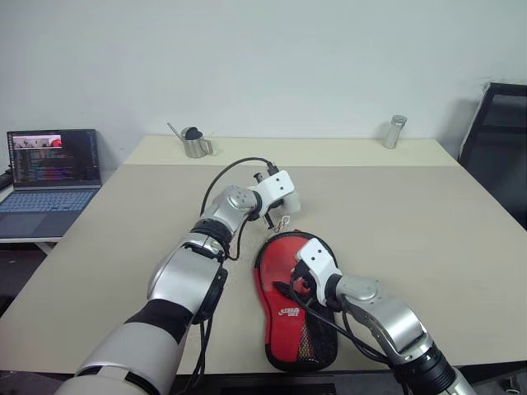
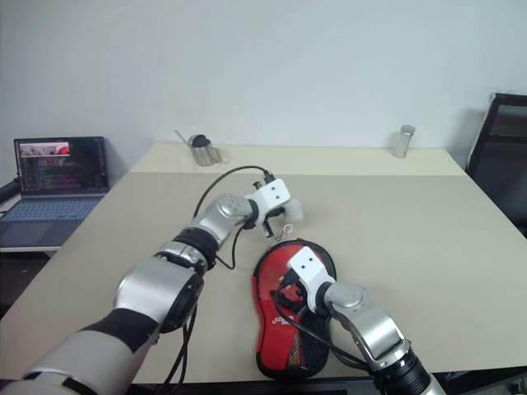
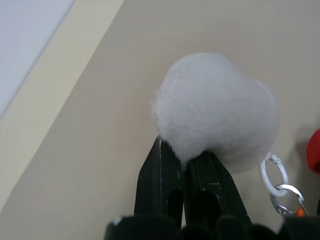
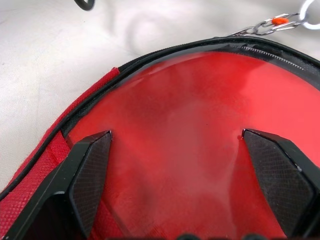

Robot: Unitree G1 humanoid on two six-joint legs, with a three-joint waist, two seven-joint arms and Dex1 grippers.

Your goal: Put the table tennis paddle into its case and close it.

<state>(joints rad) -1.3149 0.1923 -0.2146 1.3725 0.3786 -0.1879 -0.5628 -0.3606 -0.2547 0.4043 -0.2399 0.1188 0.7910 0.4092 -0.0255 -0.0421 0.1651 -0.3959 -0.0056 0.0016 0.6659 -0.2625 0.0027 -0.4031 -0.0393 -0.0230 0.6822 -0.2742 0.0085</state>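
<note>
As you look down from the head views, the case lies flat on the tabletop, red side up, near the front edge; the round end points away from you and the mesh pocket end sits closest; your right pincer rests over the round end, and your left pincer hangs just past that round end, above the tabletop.

In the left wrist view, the left pincer's fingers are squeezed tight together on the edge of a white fluffy ball; a small silver ring and clip hang off the ball, so you likely hold the zip's pull; the ball is soft and light and could slip, so pull gently.

In the right wrist view, the right pincer is spread wide with nothing between its fingers; under it shows the smooth red face of the case, inside its black zip edge; the case is floppy cloth, so press it flat on the stiff paddle while the zip is pulled.
</note>
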